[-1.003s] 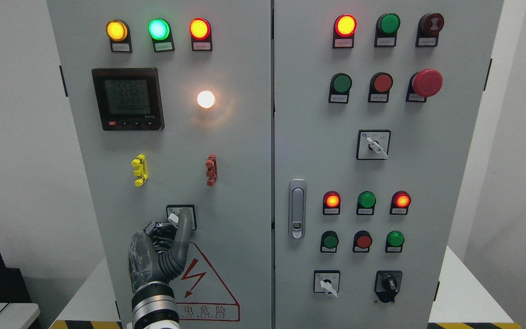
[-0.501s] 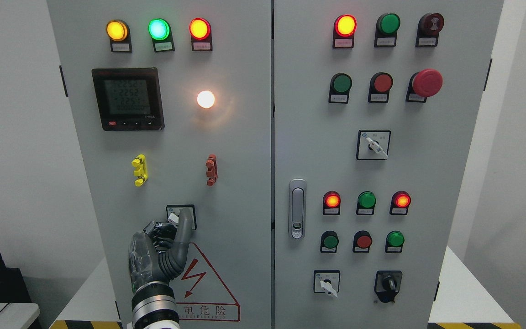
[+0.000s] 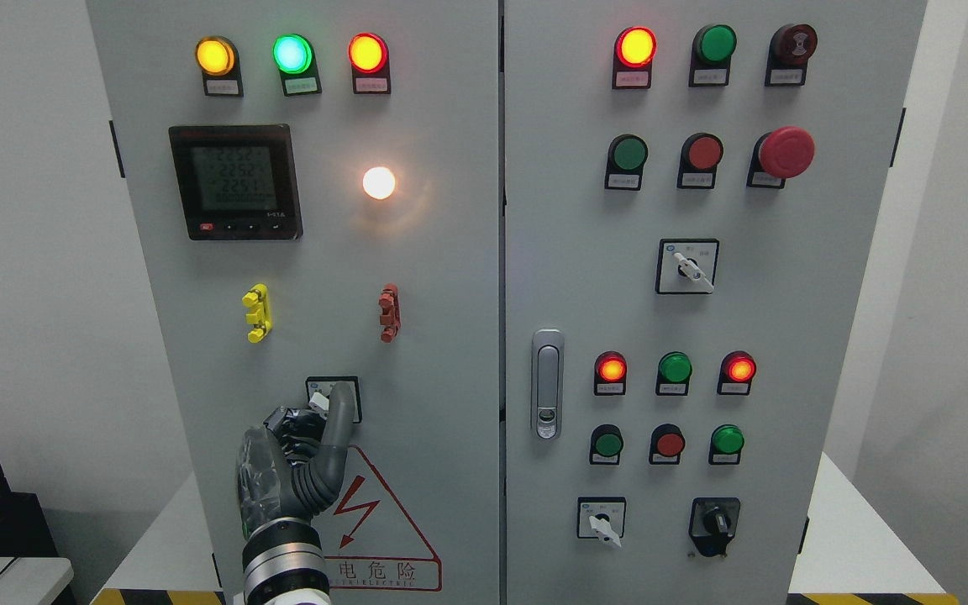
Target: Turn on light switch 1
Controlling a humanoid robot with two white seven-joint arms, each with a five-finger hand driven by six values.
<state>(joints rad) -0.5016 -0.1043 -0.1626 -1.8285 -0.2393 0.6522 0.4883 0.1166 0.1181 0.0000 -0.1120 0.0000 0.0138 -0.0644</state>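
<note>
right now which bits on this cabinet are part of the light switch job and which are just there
Part of the job:
- left hand, fingers on the switch
- rotary switch at the left door's lower middle
- lit white lamp above it

Just there:
- digital meter
- yellow clip and red clip
- red mushroom button
- door handle
- right door's selector switches

Two doors (image 3: 316,277), one meter (image 3: 234,181), one handle (image 3: 547,384). Four switches (image 3: 686,266), two clips (image 3: 256,313), one mushroom button (image 3: 786,152). One left hand (image 3: 299,454)

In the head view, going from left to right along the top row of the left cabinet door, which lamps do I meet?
Yellow lamp → green lamp → red lamp.
</note>
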